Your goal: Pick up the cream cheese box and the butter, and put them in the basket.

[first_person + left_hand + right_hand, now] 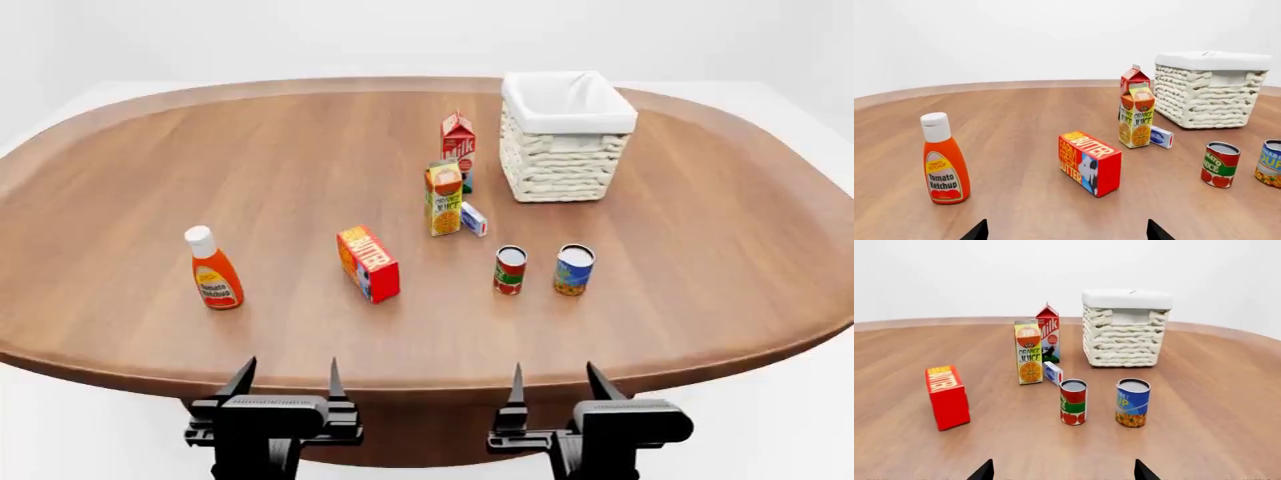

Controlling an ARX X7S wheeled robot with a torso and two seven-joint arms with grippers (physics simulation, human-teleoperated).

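At the table's near edge, both grippers hang spread and empty, nothing picked up yet.

Left gripper (284,385) and right gripper (551,385) sit short of the table (160,140), fingers apart. Nearest the left one stands the butter (368,263), on edge and turned slightly; it looks like a stiff, light carton, best pinched across its narrow thickness. Farther off, the cream cheese box (473,219) leans beside the orange juice carton (443,199), small and crowded, so a top-down pinch on its thin sides seems safest. Beyond both waits the basket (566,160), open-topped.
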